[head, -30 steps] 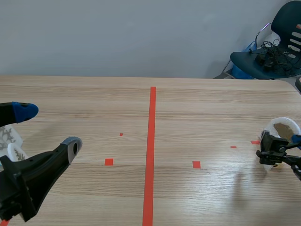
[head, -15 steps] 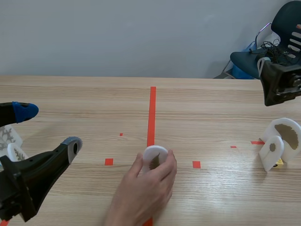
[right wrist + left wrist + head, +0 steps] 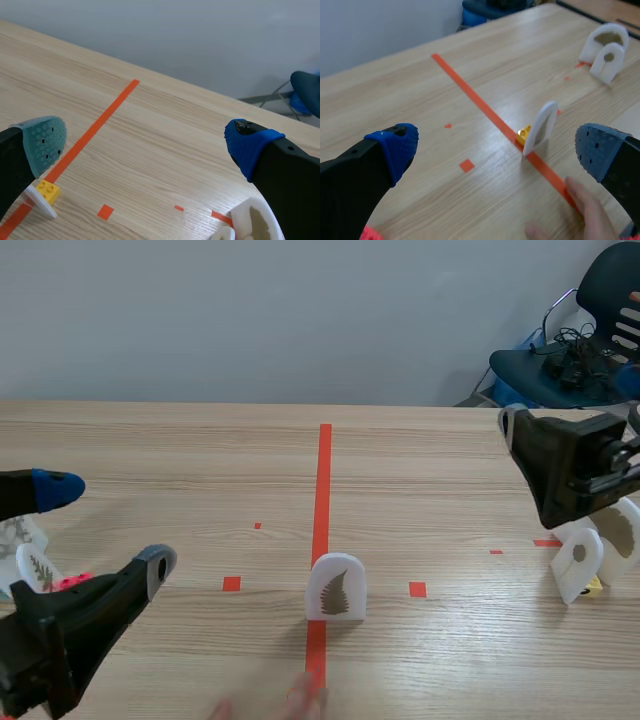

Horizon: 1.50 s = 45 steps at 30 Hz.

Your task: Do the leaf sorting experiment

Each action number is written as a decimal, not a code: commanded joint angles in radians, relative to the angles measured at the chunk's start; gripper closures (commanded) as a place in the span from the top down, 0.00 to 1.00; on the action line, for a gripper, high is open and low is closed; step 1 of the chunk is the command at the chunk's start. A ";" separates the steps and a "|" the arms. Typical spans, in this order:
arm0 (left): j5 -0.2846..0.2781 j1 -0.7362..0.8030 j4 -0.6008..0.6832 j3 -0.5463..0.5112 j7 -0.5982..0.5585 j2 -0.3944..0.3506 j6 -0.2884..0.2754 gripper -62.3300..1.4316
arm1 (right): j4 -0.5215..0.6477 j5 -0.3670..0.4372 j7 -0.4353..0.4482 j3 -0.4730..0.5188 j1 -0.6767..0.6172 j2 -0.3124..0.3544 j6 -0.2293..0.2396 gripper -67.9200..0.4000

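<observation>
a: where's the leaf card (image 3: 336, 587)?
b: upright on the tape line (image 3: 323, 490). left hand (image 3: 108, 525) and right hand (image 3: 147, 145) flank that line, both spread wide, empty.
a: pinch its flat faces squarely; looks tippy.

Beyond my wooden table (image 3: 150, 440), by the grey wall (image 3: 250, 320), stands a dark chair (image 3: 605, 280) with black cables (image 3: 575, 350) on its seat and a blue box (image 3: 526, 340) beside it.

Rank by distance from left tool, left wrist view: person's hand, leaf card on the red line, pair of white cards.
1. Person's hand: right beside the left tool.
2. Leaf card: ahead, upright on the red line.
3. Pair of white cards: far ahead, beyond the line.
</observation>
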 commanded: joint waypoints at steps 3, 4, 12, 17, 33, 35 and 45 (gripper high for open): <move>0.041 -0.097 -0.084 0.076 -0.014 0.005 -0.004 1.00 | -0.015 0.003 0.011 0.010 0.020 0.002 -0.003 1.00; 0.041 -0.124 -0.117 0.103 -0.015 0.005 -0.006 1.00 | -0.015 0.003 0.010 0.011 0.020 0.002 -0.003 1.00; 0.183 -0.404 -0.497 0.358 -0.088 0.089 -0.029 1.00 | -0.015 -0.026 0.010 0.011 0.020 0.001 -0.007 1.00; 0.280 -0.580 -0.729 0.502 -0.182 0.180 -0.029 1.00 | -0.015 -0.027 0.010 0.016 0.020 -0.015 -0.020 1.00; 0.356 -0.750 -0.933 0.682 -0.240 0.339 0.094 0.46 | -0.015 -0.049 0.010 0.018 0.020 -0.019 -0.034 1.00; 0.356 -0.750 -0.933 0.682 -0.240 0.332 0.095 0.33 | -0.015 -0.049 0.010 0.018 0.020 -0.019 -0.034 1.00; 0.298 -0.668 -0.805 0.627 -0.183 0.301 0.091 0.14 | -0.015 -0.048 0.011 0.026 0.020 -0.019 -0.034 1.00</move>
